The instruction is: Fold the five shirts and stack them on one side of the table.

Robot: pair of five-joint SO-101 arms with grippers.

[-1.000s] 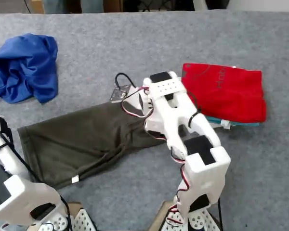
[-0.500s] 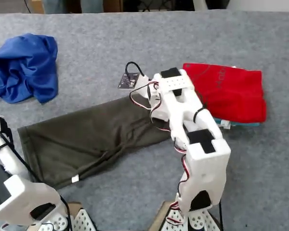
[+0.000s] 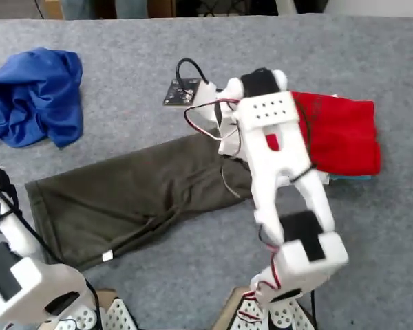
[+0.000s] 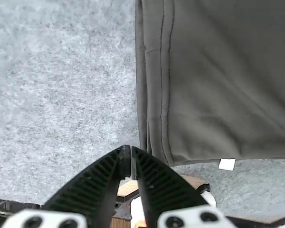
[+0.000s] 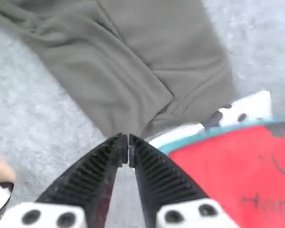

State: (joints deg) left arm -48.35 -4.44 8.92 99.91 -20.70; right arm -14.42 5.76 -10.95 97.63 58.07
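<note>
An olive shirt (image 3: 131, 196), folded into a long strip, lies across the middle of the grey table (image 3: 193, 55). A crumpled blue shirt (image 3: 36, 95) sits at the far left. At the right a folded red shirt (image 3: 344, 134) tops a stack with a teal edge (image 5: 199, 137) and a white patterned layer (image 5: 242, 108) beneath. My right arm (image 3: 272, 134) hangs above the olive shirt's right end (image 5: 133, 61), beside the stack. The right gripper (image 5: 128, 138) is shut and empty. Shut and empty too, the left gripper (image 4: 130, 151) hovers over the olive shirt's left hem (image 4: 154, 95), near its white tag (image 4: 226, 164).
Bare grey felt stretches along the far side of the table and between the blue shirt and the red stack. My left arm's base (image 3: 17, 282) stands at the near left corner, the right arm's base (image 3: 289, 309) at the near edge.
My right arm has risen and swung right toward the red stack, uncovering more of the olive shirt's right end. The left arm has barely moved.
</note>
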